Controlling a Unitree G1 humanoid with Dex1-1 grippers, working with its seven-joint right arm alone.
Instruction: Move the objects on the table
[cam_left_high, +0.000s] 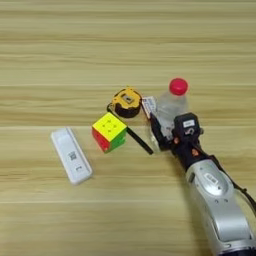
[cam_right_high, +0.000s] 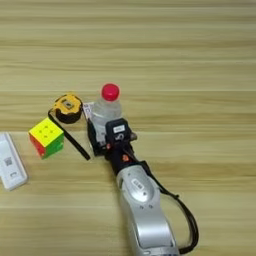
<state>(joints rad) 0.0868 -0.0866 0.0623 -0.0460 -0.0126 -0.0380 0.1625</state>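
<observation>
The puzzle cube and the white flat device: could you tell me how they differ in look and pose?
The puzzle cube is blocky and multicoloured, yellow on top; the white flat device is plain white, long and low. The cube sits nearer the tape measure; the device lies furthest left, angled. Both rest on the table, untouched by the gripper.

Lab-type setup: robot arm (cam_right_high: 145, 210), wooden table (cam_left_high: 125, 45)

red-capped bottle (cam_left_high: 172, 102), yellow-black tape measure (cam_left_high: 126, 102), white device (cam_left_high: 71, 155).
</observation>
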